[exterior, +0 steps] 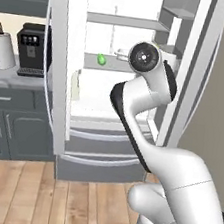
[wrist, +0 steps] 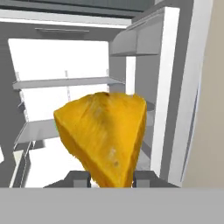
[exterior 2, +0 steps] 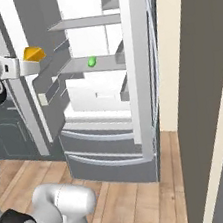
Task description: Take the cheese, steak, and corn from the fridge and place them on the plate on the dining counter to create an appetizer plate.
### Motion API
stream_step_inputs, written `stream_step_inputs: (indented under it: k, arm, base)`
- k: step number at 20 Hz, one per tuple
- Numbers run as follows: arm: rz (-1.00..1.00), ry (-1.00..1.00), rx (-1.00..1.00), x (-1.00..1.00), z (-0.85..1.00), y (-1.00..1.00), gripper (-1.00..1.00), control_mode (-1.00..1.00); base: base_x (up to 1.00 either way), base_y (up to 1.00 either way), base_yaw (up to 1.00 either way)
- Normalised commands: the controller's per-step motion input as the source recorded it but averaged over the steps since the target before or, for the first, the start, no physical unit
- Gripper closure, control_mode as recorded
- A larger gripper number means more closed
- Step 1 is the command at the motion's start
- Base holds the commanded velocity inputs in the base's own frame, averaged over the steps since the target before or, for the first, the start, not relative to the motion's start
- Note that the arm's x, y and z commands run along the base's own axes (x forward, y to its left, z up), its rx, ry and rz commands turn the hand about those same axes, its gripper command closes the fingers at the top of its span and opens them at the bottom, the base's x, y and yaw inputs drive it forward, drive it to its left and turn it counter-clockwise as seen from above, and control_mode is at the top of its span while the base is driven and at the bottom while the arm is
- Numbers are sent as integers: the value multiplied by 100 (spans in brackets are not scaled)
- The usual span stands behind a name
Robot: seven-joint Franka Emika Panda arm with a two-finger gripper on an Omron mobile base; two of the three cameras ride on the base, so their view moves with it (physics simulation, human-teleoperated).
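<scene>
Holding the cheese (wrist: 105, 135) between the fingers of the gripper (wrist: 111, 178), clamped low on the wedge, just in front of the open fridge (exterior: 58, 76). Seen from the right base view as an orange wedge (exterior 2: 33, 54) at the tip of the hand (exterior 2: 18, 65), level with the upper door bins and outside the fridge cavity. Points up and away from the fingers, broad face toward the hand camera, long axis roughly across the gripper's reach. Fingertips visible on both sides of the wedge; jaws judged narrow and closed on it.

Corn (exterior: 100, 59) resting on the middle shelf (exterior: 115, 64) inside the fridge, deeper in than the cheese and below its level; same green piece visible from the right (exterior 2: 92, 62). Steak not made out on the shelves. Coffee machine (exterior: 32, 47) and paper-towel roll (exterior: 4, 48) standing on the pale worktop to the left of the fridge.

Step in hand, by judgement: carrying the cheese clear of the fridge. Next move calls for backing straight out along the gripper axis, away from the shelves and between the two open doors, before turning the base. Risk: clipping a door bin with the wedge.
</scene>
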Motion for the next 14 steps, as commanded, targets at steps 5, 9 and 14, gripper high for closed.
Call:
stream_step_inputs:
  k: [5,9,14]
  arm:
    - [0,0,0,0,0,0,100,100]
    - [0,0,0,0,0,0,100,100]
    - [0,0,0,0,0,0,100,100]
  base:
    - [-100,45,0]
    - [-100,69,0]
    - [-100,83,0]
